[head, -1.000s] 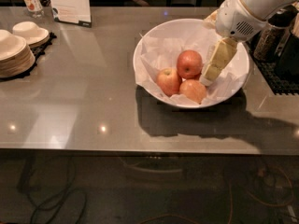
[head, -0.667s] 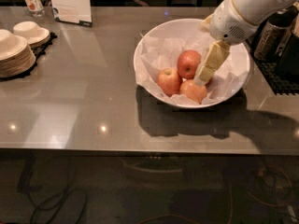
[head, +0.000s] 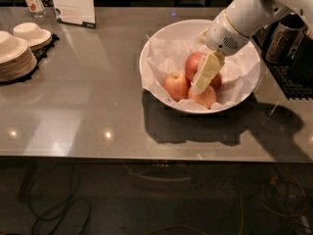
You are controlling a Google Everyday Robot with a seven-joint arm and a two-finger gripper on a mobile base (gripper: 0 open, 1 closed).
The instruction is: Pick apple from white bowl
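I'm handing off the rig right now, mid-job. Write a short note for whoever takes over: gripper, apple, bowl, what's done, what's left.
Gripper: lowered into the white bowl, hanging in front of the apples; whether it touches any cannot be told.
Apple: red, lying in the bowl on the paper lining, just left of the gripper, with other apples beside it.
Done: arm brought into the bowl.
Left: close on the red apple and lift it out of the bowl.
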